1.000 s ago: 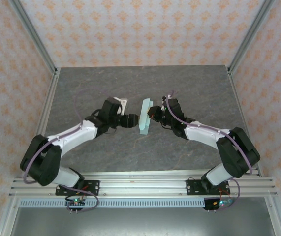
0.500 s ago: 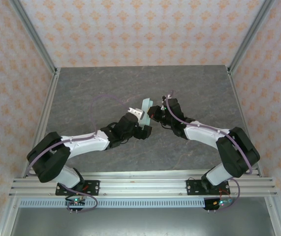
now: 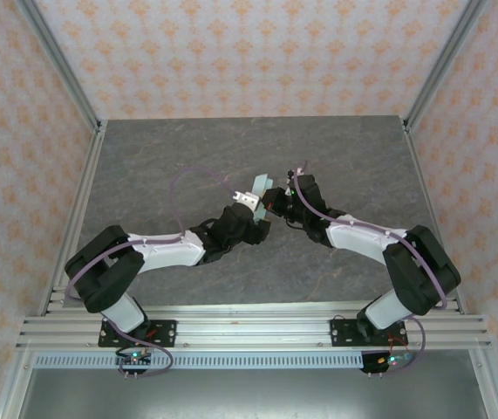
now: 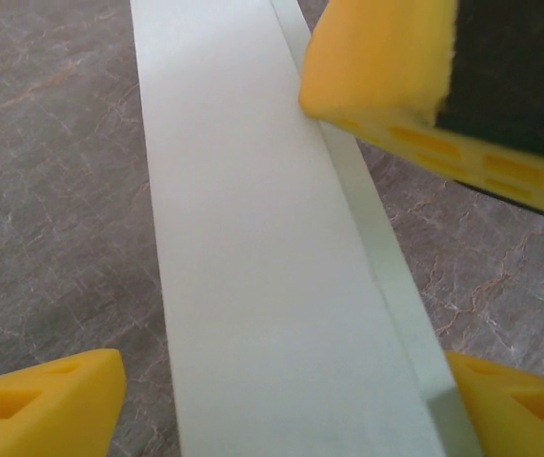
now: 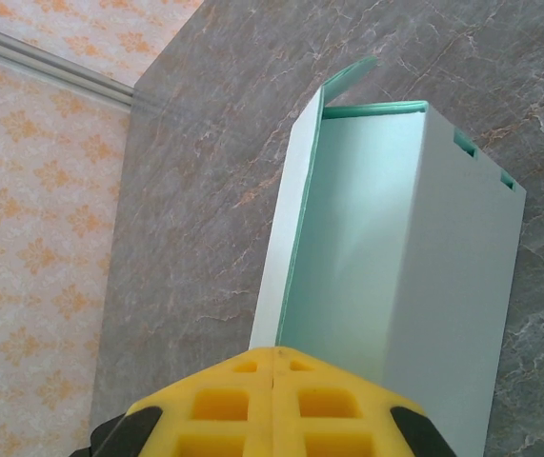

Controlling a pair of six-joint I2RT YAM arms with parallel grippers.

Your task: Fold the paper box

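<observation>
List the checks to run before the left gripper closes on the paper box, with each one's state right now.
1. Right gripper clamped on the paper box: not ok, its fingers are shut on each other.
2. Left gripper open: ok, jaws wide.
3. Box panel between the left fingers: ok, one finger on each side.
4. Far end of the box closed: not ok, it stands open with a flap loose.
5. Box resting on the table: cannot tell.
</observation>
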